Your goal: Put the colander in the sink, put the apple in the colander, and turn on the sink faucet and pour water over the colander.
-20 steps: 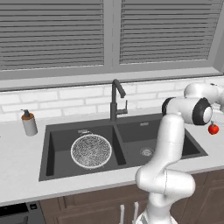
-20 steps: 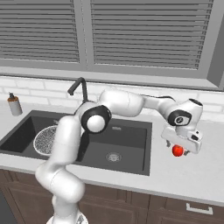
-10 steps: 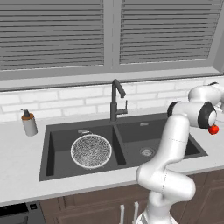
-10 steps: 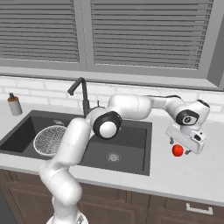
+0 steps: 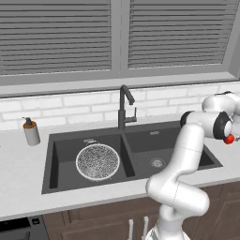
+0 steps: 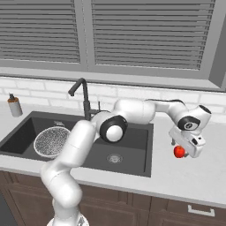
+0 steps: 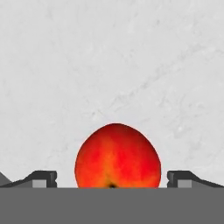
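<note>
Jaws wide open either side of apple (image 7: pixel 117 156).

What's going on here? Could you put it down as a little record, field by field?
colander: lying in the left basin of the sink
apple: on the counter right of the sink, not yet in the colander
gripper: open, a fingertip on each side of the apple, not touching it
sink faucet: behind the sink's divider, no water running
soap dispenser: on the counter, left of the sink

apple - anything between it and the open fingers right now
Nothing visible does. In the hand view the apple lies on bare counter, centred between the two fingers, with open gaps on both sides.
</note>
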